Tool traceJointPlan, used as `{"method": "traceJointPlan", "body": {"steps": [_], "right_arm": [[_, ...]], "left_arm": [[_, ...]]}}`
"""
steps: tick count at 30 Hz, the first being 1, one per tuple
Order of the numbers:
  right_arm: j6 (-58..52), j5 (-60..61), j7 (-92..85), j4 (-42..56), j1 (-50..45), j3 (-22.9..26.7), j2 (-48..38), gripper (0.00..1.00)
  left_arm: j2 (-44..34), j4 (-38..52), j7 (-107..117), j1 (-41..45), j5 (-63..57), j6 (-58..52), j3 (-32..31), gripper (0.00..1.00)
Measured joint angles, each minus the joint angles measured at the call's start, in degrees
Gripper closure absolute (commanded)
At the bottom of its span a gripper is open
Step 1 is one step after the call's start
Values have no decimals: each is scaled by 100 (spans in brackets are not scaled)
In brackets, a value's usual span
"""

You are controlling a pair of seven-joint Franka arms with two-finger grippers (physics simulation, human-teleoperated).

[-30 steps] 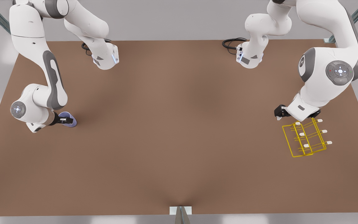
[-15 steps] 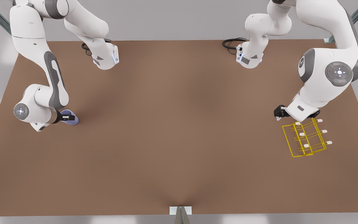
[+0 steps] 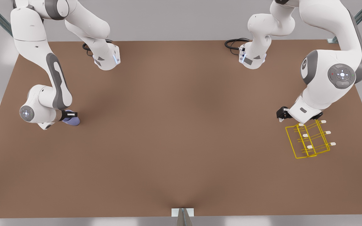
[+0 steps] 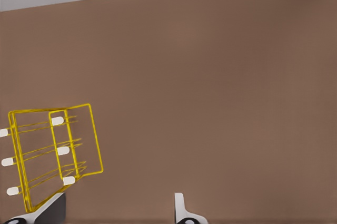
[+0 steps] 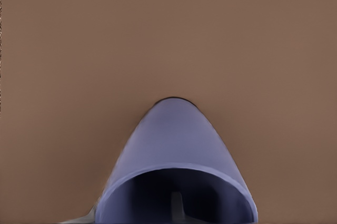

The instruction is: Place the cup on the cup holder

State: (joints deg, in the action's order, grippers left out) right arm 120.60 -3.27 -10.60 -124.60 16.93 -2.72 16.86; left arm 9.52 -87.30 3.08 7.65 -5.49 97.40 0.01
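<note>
A: Front view, surface first?
B: Brown counter [image 3: 181, 141], grey wall behind, metal struts in the corners. Two white arms, one cup [image 3: 73, 121], one cup holder [image 3: 308, 141].
A: Where's the cup?
B: Front view's left, low over the counter in the right hand [image 3: 71, 115], which is clamped on it. Holder sits well apart at the front view's right, six white-tipped prongs, left hand [image 3: 297, 121] just above its far edge.
A: Left wrist view?
B: Yellow holder [image 4: 52, 155] on brown counter; two fingertips [image 4: 180, 208] spread apart, nothing between them.
A: Right wrist view?
B: Lavender cup [image 5: 176, 145] mouth toward the camera, one finger inside the rim.
</note>
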Motion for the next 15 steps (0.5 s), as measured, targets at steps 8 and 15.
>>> {"method": "traceJointPlan", "body": {"steps": [8, 15], "right_arm": [[79, 25, -30, 125, -39, 0, 4, 79], [-364, 142, -48, 1124, -25, -204, 5, 79]], "left_arm": [[20, 0, 0, 1, 0, 6, 2, 0], [14, 0, 1, 0, -1, 2, 7, 0]]}}
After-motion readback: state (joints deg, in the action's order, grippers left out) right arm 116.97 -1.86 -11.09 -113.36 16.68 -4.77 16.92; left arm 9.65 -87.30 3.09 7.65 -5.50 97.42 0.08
